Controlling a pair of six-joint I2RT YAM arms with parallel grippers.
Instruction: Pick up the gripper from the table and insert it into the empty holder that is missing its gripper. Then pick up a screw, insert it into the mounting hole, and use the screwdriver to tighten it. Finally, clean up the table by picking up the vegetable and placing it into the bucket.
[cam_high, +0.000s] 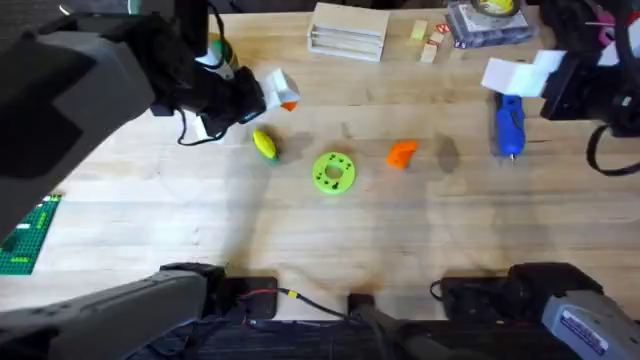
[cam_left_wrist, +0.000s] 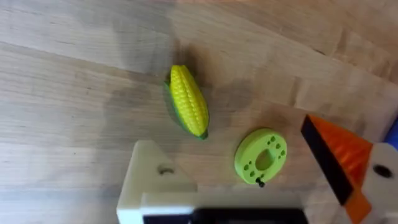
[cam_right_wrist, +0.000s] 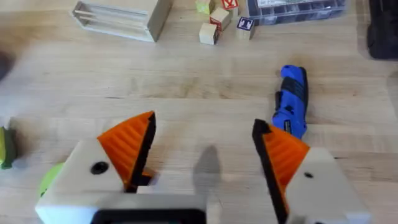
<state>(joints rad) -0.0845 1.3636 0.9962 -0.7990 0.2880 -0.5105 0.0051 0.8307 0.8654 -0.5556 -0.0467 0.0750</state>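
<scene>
Progress: nothing of the task looked done; the gripper (cam_high: 401, 152) lay loose on the tabletop (cam_high: 300, 230), no screw had been placed, and the vegetable (cam_high: 264, 145) was not in any bucket. Insertion, screwing and clean-up all seemed left to do.
Lime-green disc (cam_high: 333, 171): nearest thing at the centre of the overhead frame, flat on the bare wood, between the vegetable and the gripper.
Gripper: just right of centre in the overhead frame, right of the disc, apart from both claws.
Vegetable: left of centre in the overhead frame, just below the left claw (cam_high: 270, 92); in the left wrist view it (cam_left_wrist: 188, 101) lay beside the disc (cam_left_wrist: 260, 156), untouched.
Left claw: upper left of the overhead frame, spread apart and holding nothing; in its wrist view one finger was a plain white block with an open hole, the holder (cam_left_wrist: 152, 180), and the other carried an orange pad (cam_left_wrist: 339, 155). The loose gripper lay well to its right, beyond the disc.
Right claw (cam_right_wrist: 202, 152): spread apart and empty, hanging at the upper right of the overhead frame (cam_high: 520, 75); both fingers bore orange pads.
Screwdriver (cam_high: 510, 125): on the tabletop at the upper right of the overhead frame, just below the right claw, untouched; the gripper lay well to its left.
Far edge: a small wooden box (cam_high: 348, 30), wooden blocks (cam_high: 428, 40) and a parts case (cam_high: 488, 22) along the top of the overhead frame.
</scene>
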